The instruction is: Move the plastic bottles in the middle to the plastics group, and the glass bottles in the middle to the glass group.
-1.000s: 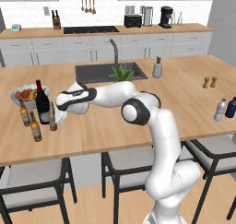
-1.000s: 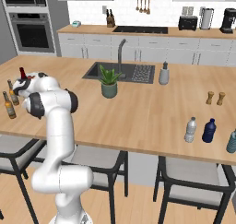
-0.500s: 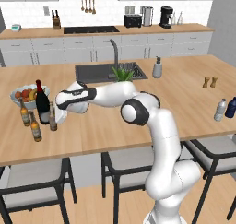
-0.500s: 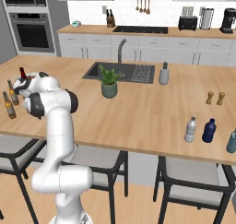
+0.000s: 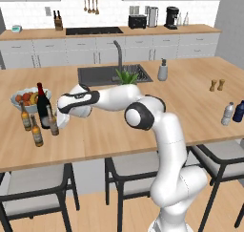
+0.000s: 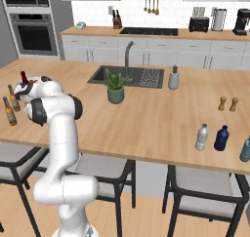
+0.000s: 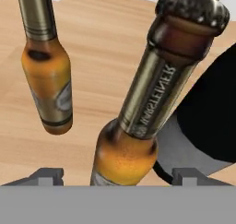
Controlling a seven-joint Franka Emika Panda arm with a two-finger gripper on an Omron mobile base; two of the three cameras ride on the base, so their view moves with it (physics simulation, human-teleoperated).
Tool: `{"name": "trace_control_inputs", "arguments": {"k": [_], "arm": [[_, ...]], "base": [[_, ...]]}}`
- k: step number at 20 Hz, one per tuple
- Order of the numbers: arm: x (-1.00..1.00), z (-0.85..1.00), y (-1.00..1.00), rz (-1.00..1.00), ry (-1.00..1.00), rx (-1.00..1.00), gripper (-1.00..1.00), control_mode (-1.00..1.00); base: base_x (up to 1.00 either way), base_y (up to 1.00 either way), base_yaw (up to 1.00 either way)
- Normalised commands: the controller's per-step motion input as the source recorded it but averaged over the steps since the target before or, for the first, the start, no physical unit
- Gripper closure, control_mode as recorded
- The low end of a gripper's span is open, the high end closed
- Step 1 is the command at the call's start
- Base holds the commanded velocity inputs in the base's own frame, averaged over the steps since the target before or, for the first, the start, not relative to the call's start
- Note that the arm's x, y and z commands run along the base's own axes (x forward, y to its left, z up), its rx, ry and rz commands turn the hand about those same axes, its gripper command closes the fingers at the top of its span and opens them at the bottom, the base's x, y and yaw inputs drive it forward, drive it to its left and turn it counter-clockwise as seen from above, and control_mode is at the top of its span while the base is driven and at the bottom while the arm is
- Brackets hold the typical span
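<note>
In the hand view a brown beer bottle [image 7: 138, 121] with a pale label stands upright between my gripper's [image 7: 116, 175] two fingertips. The tips stand wide, with a gap on each side of the bottle, so the gripper is open. A second beer bottle [image 7: 46, 75] stands to its left and the near-black wine bottle [image 7: 209, 112] is close on its right. In the left base view the gripper [image 5: 60, 118] is at the far-left glass group: the wine bottle [image 5: 43, 106] and three beer bottles [image 5: 36, 131]. The clear plastic bottle [image 5: 228, 114] stands beside the dark blue bottle [image 5: 238, 111] at the far right.
A fruit bowl [image 5: 18, 96] sits right behind the glass bottles. A potted plant [image 5: 127, 77] and the sink [image 5: 95, 75] lie mid-counter, a soap dispenser [image 5: 162, 70] and two wooden shakers [image 5: 216, 85] further right. Stools stand under the front edge.
The fingers have spread apart and let go of the beer bottle, which now stands on the counter beside the wine bottle. The arm has barely moved.
</note>
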Motion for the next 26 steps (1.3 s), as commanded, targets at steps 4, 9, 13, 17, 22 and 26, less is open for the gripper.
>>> {"name": "trace_control_inputs", "arguments": {"k": [4,9,13,17,22,26], "arm": [[0.00,0.00,-0.01,0.00,0.00,0.00,-1.00,-1.00],[-0.03,0.16,-0.17,0.00,0.00,0.00,-1.00,-1.00],[-0.13,0.74,-0.45,0.00,0.00,0.01,-1.00,-1.00],[-0.23,0.92,-0.66,-0.01,0.06,0.04,-1.00,-1.00],[-0.43,0.84,-0.90,-0.05,0.03,0.00,-1.00,-1.00],[-0.53,0.50,-0.97,-0.15,0.00,0.00,-1.00,-1.00]], "base": [[0.00,0.00,0.00],[0.00,0.00,0.00],[0.00,0.00,0.00],[0.00,0.00,0.00],[0.00,0.00,0.00],[0.00,0.00,0.00]]}}
